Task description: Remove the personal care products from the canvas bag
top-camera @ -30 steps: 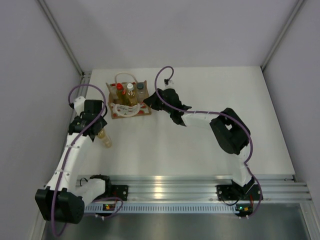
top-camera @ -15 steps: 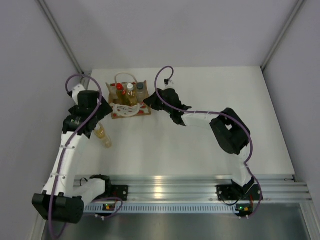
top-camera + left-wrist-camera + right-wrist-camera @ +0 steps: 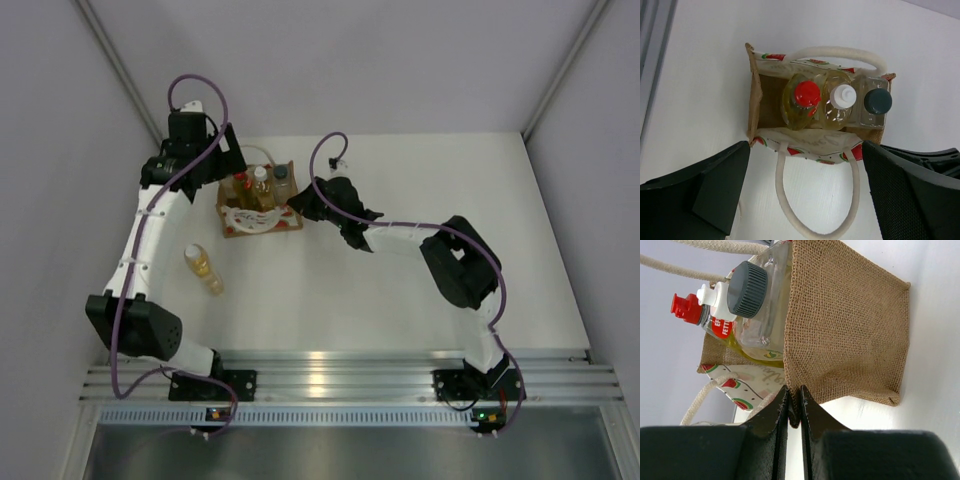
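Observation:
The canvas bag [image 3: 262, 223] stands at the back left of the table, and my right gripper [image 3: 298, 207] is shut on its right burlap edge [image 3: 799, 390]. Three personal care products stand inside it: a yellow-green bottle with a red cap [image 3: 807, 93], an amber one with a white cap [image 3: 845, 95] and a clear one with a dark cap [image 3: 877, 101]. A second amber bottle [image 3: 203, 268] stands on the table in front of the bag to the left. My left gripper [image 3: 805, 195] hovers open above the bag's near rope handle [image 3: 790, 210], holding nothing.
The side wall and its metal rail [image 3: 168, 152] run close along the bag's left. My left arm [image 3: 150, 225] stretches along the table's left edge past the standing bottle. My right arm [image 3: 455, 262] crosses the middle right of the table.
My left gripper opened, left the amber bottle standing on the table, and swung back to hover over the bag. The right gripper and the bag have not moved.

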